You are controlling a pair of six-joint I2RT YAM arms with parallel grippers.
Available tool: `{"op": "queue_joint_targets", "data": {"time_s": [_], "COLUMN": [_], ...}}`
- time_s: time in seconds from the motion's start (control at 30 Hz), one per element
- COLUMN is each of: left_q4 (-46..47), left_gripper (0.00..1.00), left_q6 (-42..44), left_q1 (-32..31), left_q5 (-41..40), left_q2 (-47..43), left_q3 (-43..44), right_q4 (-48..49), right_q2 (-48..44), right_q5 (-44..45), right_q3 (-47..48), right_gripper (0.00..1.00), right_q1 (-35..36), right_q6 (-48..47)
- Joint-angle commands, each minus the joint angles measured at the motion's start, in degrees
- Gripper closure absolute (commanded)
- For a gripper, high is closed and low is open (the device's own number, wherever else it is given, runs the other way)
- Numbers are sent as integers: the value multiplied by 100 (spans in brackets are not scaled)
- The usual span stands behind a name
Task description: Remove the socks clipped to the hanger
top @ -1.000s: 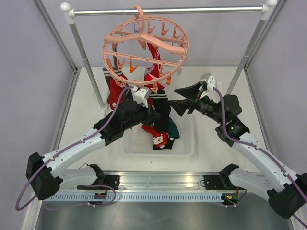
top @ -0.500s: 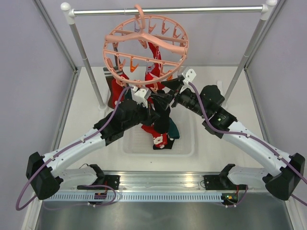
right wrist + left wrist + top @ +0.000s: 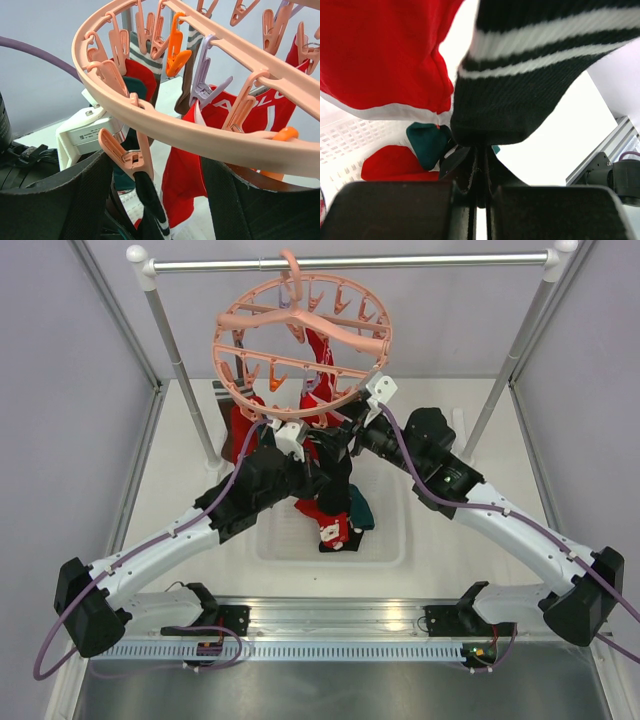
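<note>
The salmon-pink round hanger hangs from the rail, its ring crossing the right wrist view. A black sock with white stripes hangs from a pink clip on the near rim. My left gripper is shut on the lower end of this sock. My right gripper is open just under the ring, its fingers either side of that clip and the sock's top. Red socks are still clipped on.
A white mesh basket below the hanger holds a red sock and a dark teal one. The grey metal rail rests on two uprights. Purple walls close in both sides.
My right arm has swung left and up from beside the hanger to under its ring, bringing its open jaws around the clip on the black striped sock. The left arm has stayed still.
</note>
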Motion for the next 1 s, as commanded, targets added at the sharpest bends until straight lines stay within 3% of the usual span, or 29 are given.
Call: {"op": "queue_joint_targets", "data": {"time_s": [0.0, 0.63, 0.8, 0.97], "left_q4": [-40, -260, -348, -348], "left_gripper": [98, 98, 98, 98], "left_q6": [-26, -123, -149, -158], "left_q1": [-52, -52, -52, -61], "left_q5": [99, -226, -244, -235], "left_q2": [-87, -79, -43, -26], "left_q3": [130, 121, 165, 183], "right_q4": [274, 600, 653, 652], "right_q2": [85, 94, 94, 129], "right_q5": [-38, -179, -223, -161], "right_q3": [337, 311, 311, 320], "right_gripper": [26, 38, 31, 34], "right_q1": [15, 15, 15, 15], "right_q6": [-36, 166, 184, 192]}}
